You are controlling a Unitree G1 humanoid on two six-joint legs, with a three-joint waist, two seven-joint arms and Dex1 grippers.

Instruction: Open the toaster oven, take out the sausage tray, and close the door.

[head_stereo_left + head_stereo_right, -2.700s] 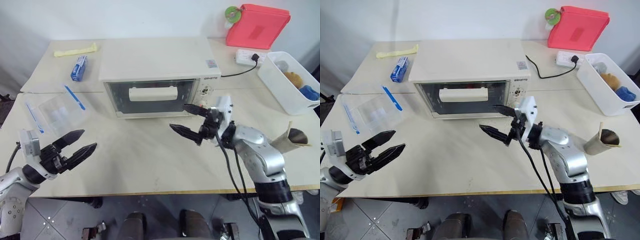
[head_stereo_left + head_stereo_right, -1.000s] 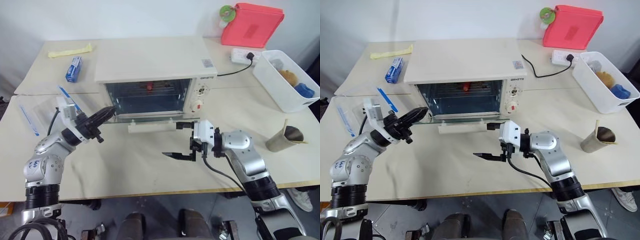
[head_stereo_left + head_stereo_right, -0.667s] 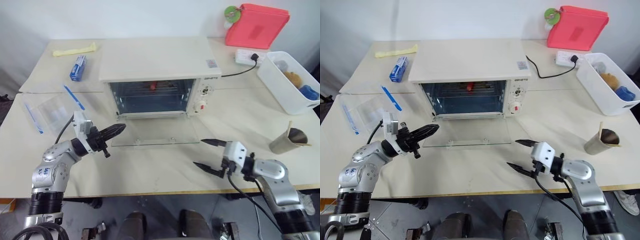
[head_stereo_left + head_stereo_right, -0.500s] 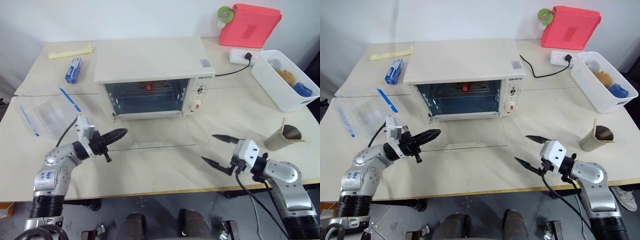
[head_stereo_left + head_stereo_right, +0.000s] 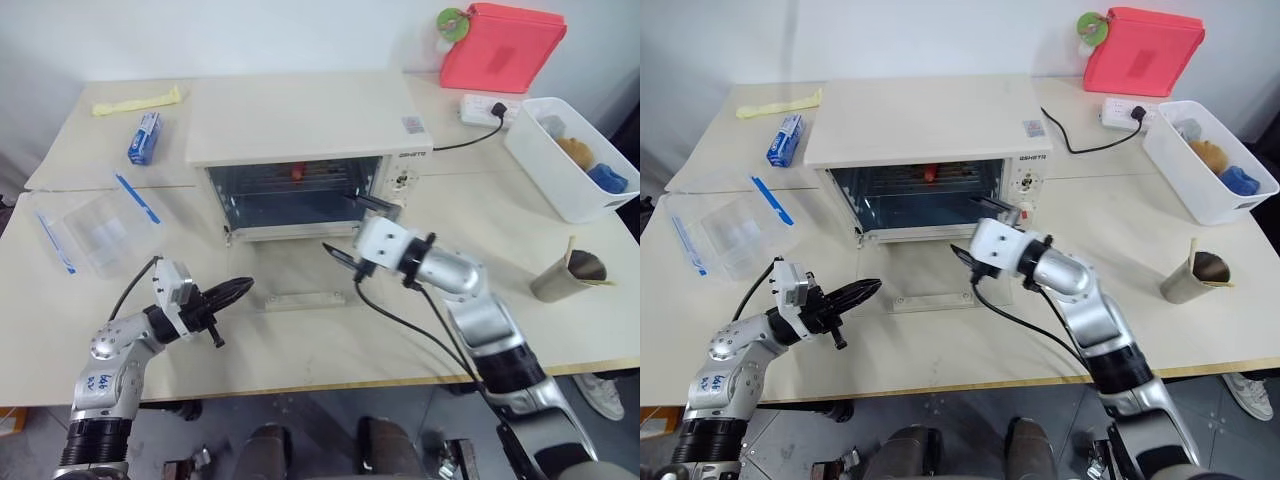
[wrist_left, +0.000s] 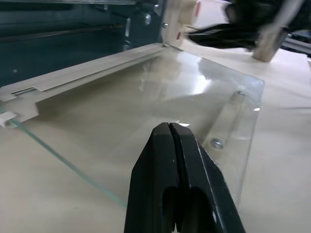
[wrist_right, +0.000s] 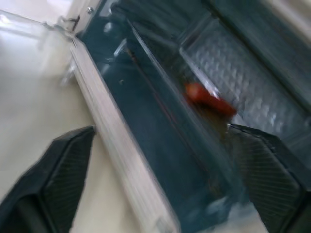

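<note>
With door down, toaster oven holds sausage tray; left gripper jaws closed, right gripper jaws apart.

Right gripper now up at oven mouth.

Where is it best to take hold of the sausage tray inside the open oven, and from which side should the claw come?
Probably its front rim. The tray lies flat inside the oven, which is open only at the front, over the lowered door. The open right claw should come in level from the front, one finger above that rim and one below.
</note>
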